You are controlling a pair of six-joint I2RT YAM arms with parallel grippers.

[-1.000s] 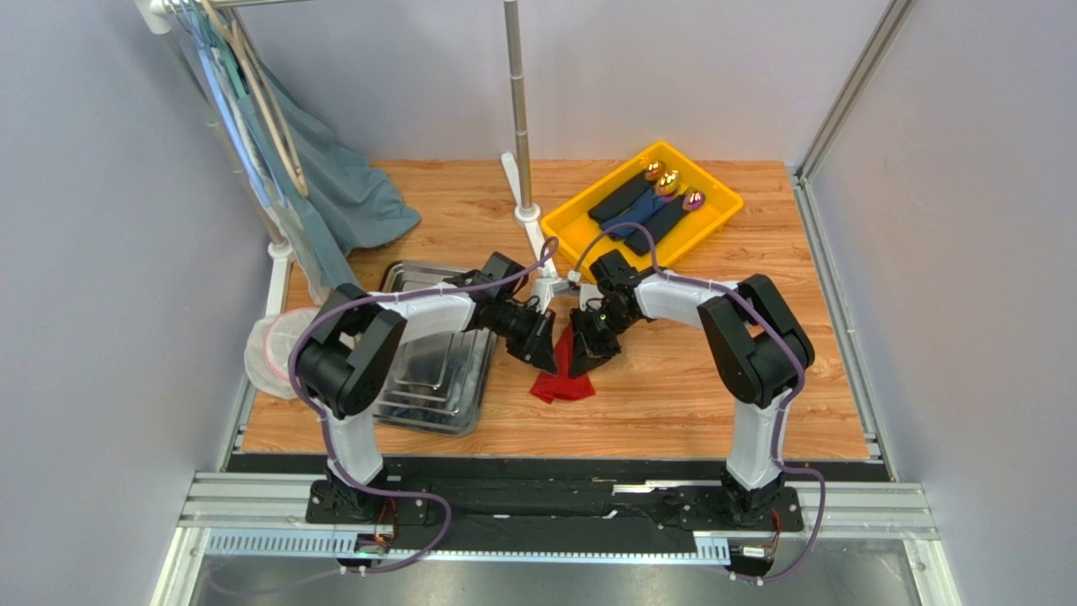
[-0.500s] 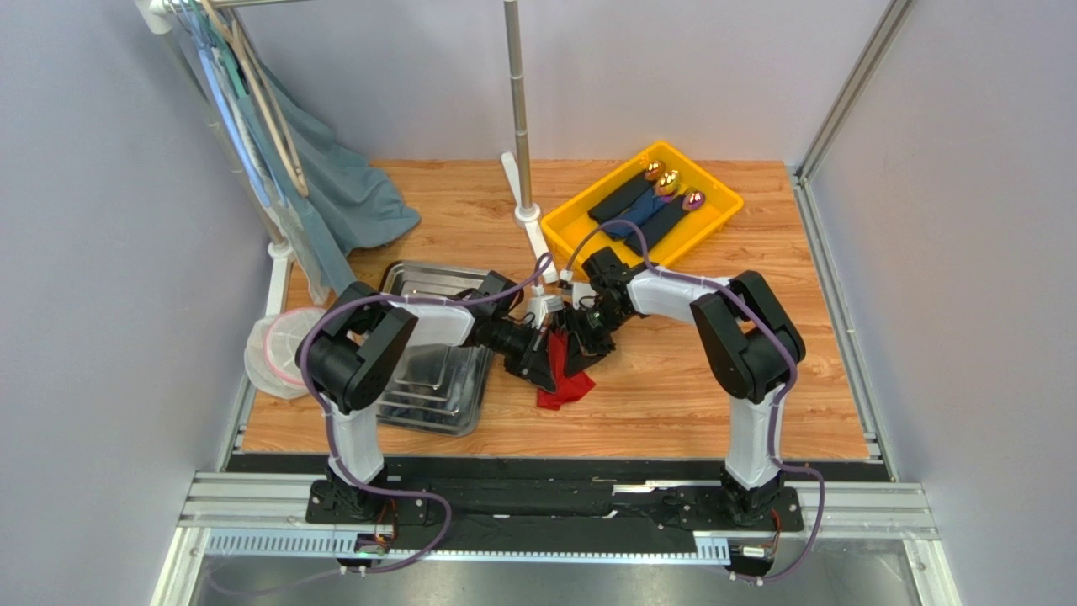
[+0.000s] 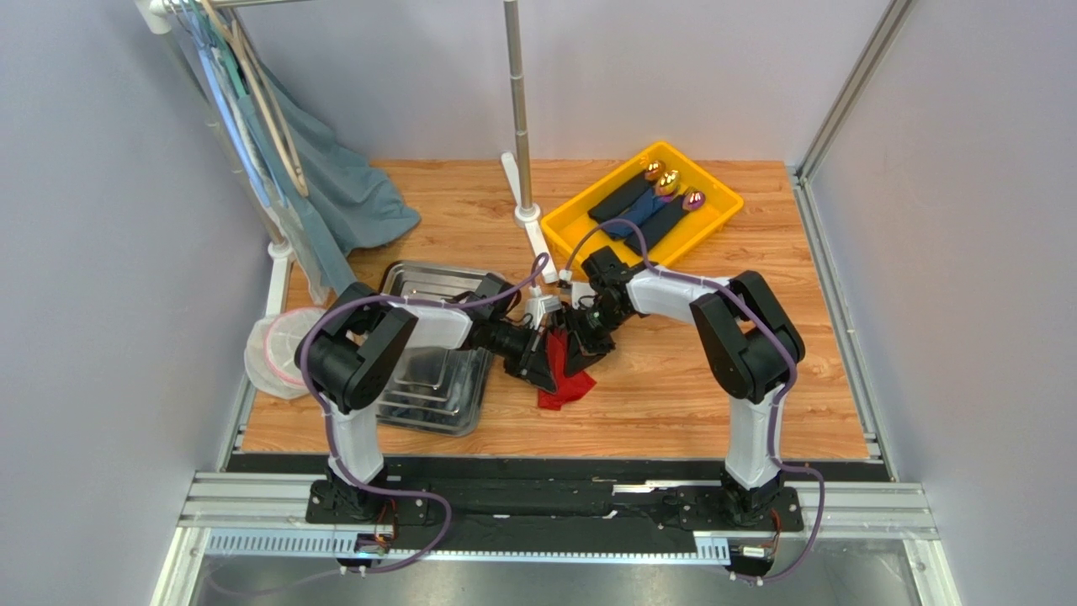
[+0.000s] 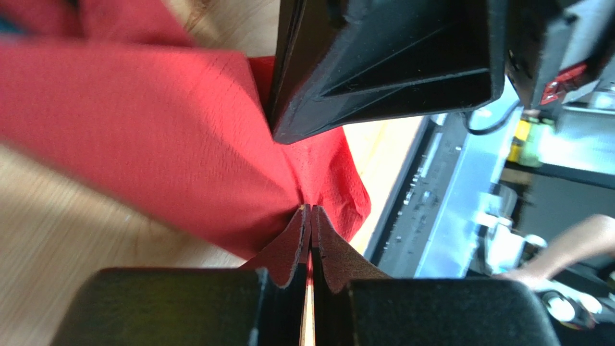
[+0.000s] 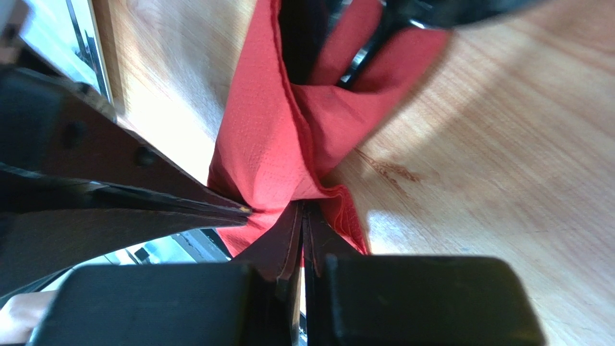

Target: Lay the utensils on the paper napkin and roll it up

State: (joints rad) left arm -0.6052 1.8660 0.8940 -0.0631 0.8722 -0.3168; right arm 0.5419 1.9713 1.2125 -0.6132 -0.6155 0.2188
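Left gripper and right gripper both pinching red paper napkin, utensils hidden

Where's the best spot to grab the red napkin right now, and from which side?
Likely a raised fold at its edge, pinched side-on, low over the table. The paper napkin is thin and bunched up, so its folds give something to bite; flat parts don't. The left end effector and right end effector are each shut on such a fold.
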